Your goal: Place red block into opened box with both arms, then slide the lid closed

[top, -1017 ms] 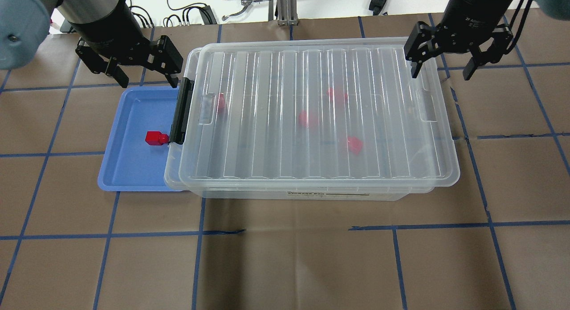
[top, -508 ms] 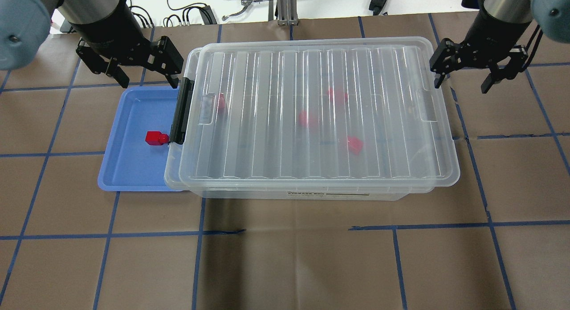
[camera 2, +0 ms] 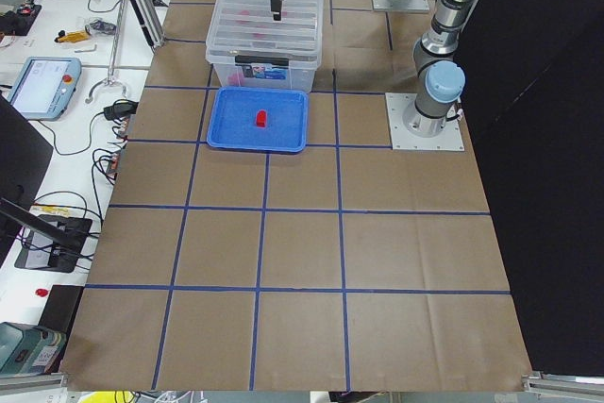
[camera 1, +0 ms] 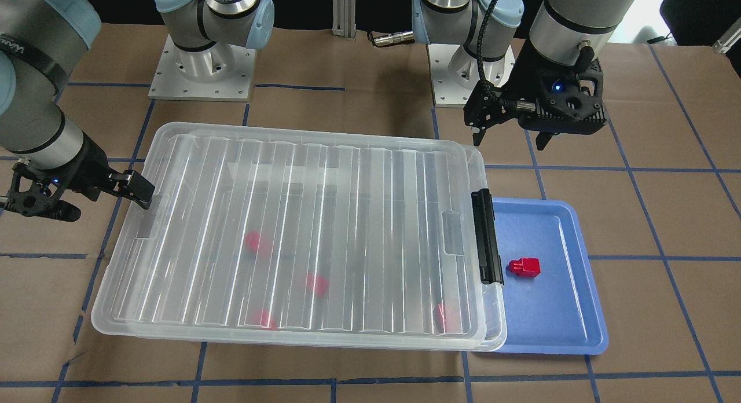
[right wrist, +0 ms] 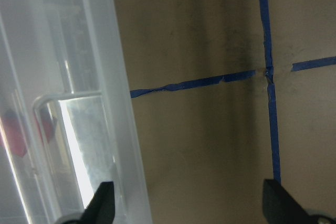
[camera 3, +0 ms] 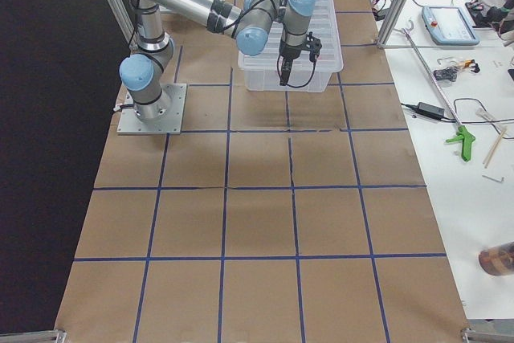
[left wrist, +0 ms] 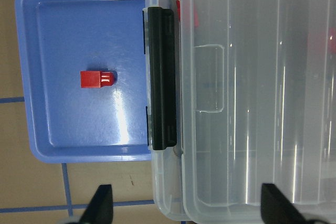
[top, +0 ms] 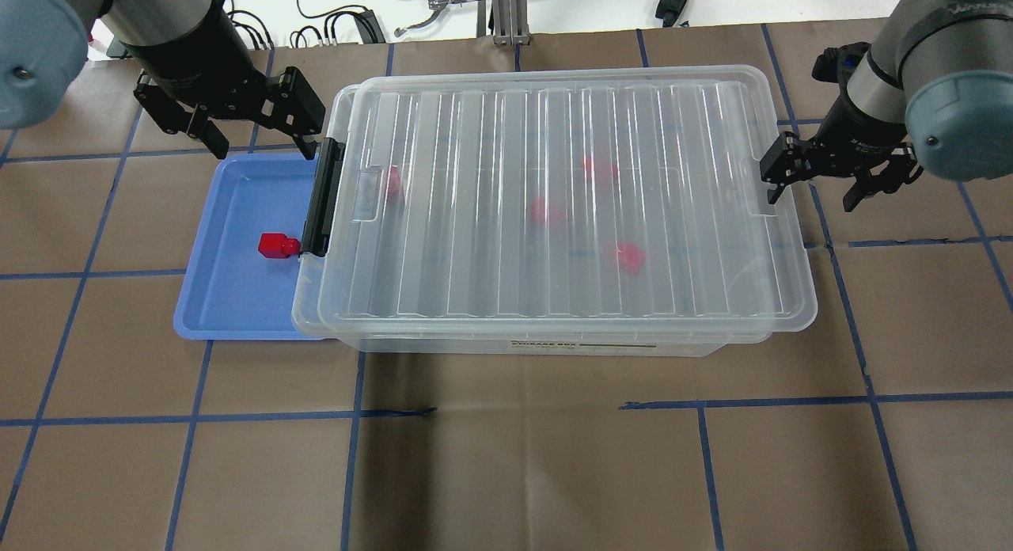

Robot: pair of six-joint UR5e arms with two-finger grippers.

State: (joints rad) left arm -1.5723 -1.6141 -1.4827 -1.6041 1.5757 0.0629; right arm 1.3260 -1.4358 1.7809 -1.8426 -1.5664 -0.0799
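Right tool (top: 811,196) is open and empty, low at the plain short end of the box (top: 554,347). One finger is at the edge of the lid (top: 491,139) beside its tab recess (top: 760,188), the other outside the box over the table (top: 554,456). Can't tell if it touches the lid. Left tool (top: 261,142) is also open and empty, hovering off the box's latch end near its far corner.

Red block (top: 273,245) lies on the blue tray (top: 229,298), just beside the box's black latch bar (top: 324,195), stub toward the box. Lid lies flat over the box, shifted slightly toward the plain end. Only a thin strip of rim shows at the latch end, too narrow for a block. Other red blocks (top: 546,210) show blurred through the lid, inside the box.

Step, my read: slide the lid off the latch end to open the box. To do it well:
- Catch the recess or lid lip and pull straight along the box's length.
- Keep the lid level so it doesn't jam on the rim.
- Stop once the gap clears a block.

Left tool should then pinch the block across its cube body, not the stub. Risk is that the thin lid flexes or the whole box drags.
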